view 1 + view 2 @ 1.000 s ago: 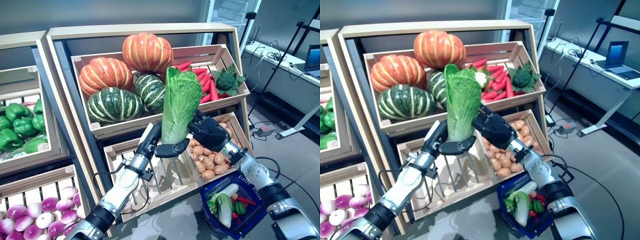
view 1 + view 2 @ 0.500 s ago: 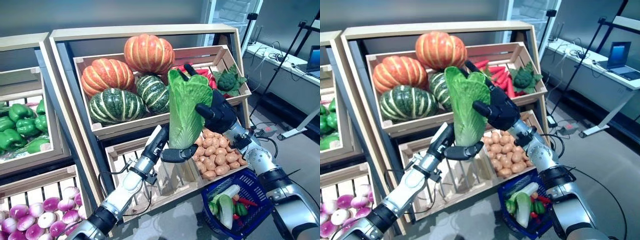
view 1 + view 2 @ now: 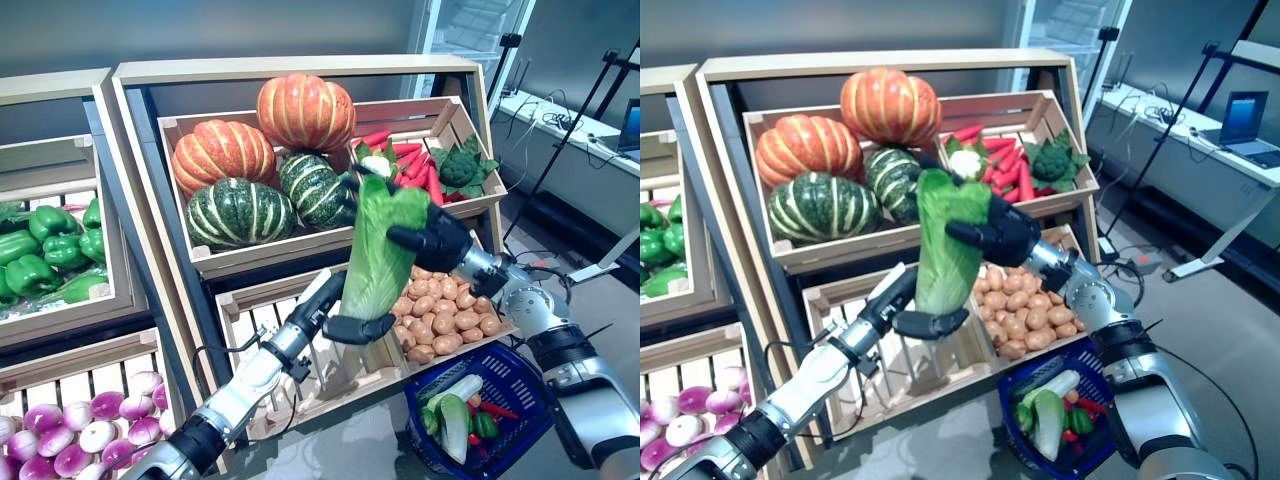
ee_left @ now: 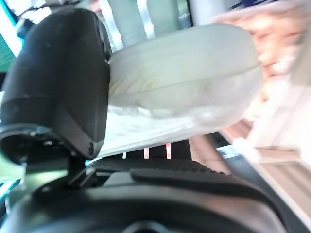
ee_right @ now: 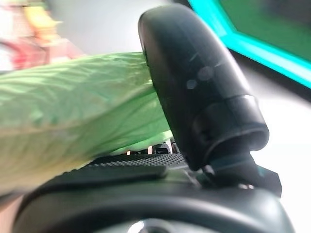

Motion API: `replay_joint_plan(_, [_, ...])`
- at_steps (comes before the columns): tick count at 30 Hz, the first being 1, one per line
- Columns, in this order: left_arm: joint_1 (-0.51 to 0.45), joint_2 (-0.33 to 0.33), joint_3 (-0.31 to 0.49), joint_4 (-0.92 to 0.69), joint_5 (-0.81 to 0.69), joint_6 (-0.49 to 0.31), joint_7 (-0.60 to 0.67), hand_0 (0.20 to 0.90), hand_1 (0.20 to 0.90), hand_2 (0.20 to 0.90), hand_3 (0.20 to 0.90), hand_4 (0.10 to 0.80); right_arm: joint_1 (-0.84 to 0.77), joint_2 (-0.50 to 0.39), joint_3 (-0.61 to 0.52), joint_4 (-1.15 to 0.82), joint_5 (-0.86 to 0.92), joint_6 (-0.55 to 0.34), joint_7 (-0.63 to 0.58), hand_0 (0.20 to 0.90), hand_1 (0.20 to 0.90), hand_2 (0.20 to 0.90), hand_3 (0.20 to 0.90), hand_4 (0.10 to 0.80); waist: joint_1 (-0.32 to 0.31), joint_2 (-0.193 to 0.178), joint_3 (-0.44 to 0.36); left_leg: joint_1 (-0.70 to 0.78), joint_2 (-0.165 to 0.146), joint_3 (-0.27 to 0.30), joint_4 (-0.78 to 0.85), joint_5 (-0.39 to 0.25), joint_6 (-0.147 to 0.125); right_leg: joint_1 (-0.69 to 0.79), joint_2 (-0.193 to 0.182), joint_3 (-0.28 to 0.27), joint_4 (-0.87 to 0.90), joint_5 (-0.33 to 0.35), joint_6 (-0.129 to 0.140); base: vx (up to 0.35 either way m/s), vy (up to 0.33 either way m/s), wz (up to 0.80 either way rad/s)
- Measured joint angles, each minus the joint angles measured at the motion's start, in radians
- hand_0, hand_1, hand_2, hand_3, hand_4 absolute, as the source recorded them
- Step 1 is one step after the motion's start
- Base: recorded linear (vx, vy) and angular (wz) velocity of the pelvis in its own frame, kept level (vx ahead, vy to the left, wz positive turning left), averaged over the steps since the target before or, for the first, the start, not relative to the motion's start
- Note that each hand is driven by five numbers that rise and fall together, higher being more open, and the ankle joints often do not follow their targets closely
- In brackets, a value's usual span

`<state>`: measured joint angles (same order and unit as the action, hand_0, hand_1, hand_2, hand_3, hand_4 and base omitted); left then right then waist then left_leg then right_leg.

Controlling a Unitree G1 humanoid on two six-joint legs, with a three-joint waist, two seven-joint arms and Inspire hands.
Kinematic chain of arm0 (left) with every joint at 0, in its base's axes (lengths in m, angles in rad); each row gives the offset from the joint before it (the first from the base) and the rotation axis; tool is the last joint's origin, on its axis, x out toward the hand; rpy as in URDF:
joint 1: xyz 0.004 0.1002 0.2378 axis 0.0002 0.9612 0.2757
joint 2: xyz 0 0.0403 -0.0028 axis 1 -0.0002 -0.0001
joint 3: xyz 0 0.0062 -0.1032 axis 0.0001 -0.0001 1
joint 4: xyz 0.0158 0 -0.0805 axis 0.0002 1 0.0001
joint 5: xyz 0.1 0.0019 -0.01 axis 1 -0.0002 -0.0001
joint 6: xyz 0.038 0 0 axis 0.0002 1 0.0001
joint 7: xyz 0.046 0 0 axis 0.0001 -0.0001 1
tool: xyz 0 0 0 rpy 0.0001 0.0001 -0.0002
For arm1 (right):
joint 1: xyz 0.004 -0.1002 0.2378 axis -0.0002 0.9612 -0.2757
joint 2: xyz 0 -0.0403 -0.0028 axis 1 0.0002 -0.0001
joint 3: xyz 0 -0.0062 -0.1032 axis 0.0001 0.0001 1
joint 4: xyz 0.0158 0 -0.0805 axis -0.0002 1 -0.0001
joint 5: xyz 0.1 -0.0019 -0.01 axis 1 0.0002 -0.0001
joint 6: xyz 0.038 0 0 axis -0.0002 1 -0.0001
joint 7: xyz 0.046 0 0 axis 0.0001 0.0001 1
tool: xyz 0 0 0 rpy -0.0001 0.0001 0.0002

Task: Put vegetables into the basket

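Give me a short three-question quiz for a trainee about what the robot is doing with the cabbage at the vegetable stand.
1. True or false: both the left hand and the right hand are on the cabbage.
2. Which part of the cabbage does the left hand hold? A) leafy top B) pale base C) nothing
3. Fill in: the blue basket sits lower than the crate of ______.

Key:
1. True
2. B
3. Potatoes
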<state>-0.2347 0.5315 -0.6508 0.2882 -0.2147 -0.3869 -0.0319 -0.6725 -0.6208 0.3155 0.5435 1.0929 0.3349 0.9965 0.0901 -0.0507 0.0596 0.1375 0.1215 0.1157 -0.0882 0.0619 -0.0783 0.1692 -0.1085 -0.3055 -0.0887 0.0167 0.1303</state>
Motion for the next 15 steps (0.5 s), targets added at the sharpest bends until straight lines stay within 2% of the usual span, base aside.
replay_joint_plan(3, [0.041,0.019,-0.026,0.022,0.027,0.009,-0.015,0.300,0.300,0.300,0.300,0.400,-0.006,-0.045,0.074,0.010,-0.147,0.000,0.042,0.900,0.900,0.900,0.900,0.800,-0.017,-0.013,-0.008,-0.002,0.000,0.001,0.000,0.000,0.000,-0.003,0.000,0.001,0.000,0.000,0.000,0.000,0.000,0.00])
replay_joint_plan(6, [0.043,0.020,-0.040,0.054,0.049,0.020,-0.014,0.300,0.300,0.300,0.300,0.400,-0.029,-0.064,0.140,0.057,-0.245,-0.008,0.060,0.900,0.900,0.900,0.900,0.800,-0.019,-0.014,-0.008,0.000,0.001,0.004,0.000,0.000,0.000,-0.003,0.000,0.004,0.000,0.000,0.000,0.009,-0.002,-0.02])
replay_joint_plan(7, [0.043,0.020,-0.040,0.059,0.056,0.025,-0.012,0.300,0.300,0.300,0.300,0.400,-0.031,-0.070,0.164,0.070,-0.276,-0.008,0.063,0.719,0.719,0.719,0.719,0.679,-0.019,-0.014,-0.008,0.001,0.001,0.007,0.000,0.000,0.000,-0.003,0.000,0.006,0.000,0.001,0.000,0.019,0.003,-0.03])
replay_joint_plan(8, [0.043,0.020,-0.040,0.059,0.056,0.026,-0.011,0.300,0.300,0.300,0.300,0.400,-0.031,-0.071,0.172,0.073,-0.288,-0.008,0.063,0.606,0.606,0.606,0.606,0.604,-0.019,-0.014,-0.008,0.001,0.001,0.007,0.000,0.000,0.000,-0.003,0.000,0.007,0.000,0.001,0.000,0.021,0.004,-0.04])
replay_joint_plan(9, [0.042,0.018,-0.039,0.059,0.056,0.026,-0.009,0.300,0.300,0.300,0.300,0.400,-0.031,-0.070,0.185,0.087,-0.306,-0.008,0.064,0.361,0.361,0.361,0.361,0.441,-0.018,-0.014,-0.008,0.002,0.001,0.009,0.000,0.000,0.000,-0.003,0.000,0.010,0.000,0.001,0.000,0.024,0.003,-0.03])
replay_joint_plan(10, [0.042,0.017,-0.039,0.059,0.057,0.026,-0.009,0.300,0.300,0.300,0.300,0.400,-0.031,-0.069,0.187,0.093,-0.306,-0.008,0.064,0.300,0.300,0.300,0.300,0.400,-0.018,-0.014,-0.008,0.002,0.001,0.010,0.000,0.000,0.000,-0.004,0.000,0.011,0.000,0.001,0.000,0.022,0.004,-0.03])
replay_joint_plan(15, [0.042,0.001,-0.035,0.059,0.032,0.029,-0.008,0.300,0.300,0.300,0.300,0.400,-0.038,-0.066,0.184,0.107,-0.307,-0.050,0.045,0.300,0.300,0.300,0.300,0.400,-0.017,-0.014,-0.008,0.003,0.001,0.011,0.000,0.000,0.000,-0.004,0.000,0.017,0.000,0.001,0.000,0.000,0.000,0.00])
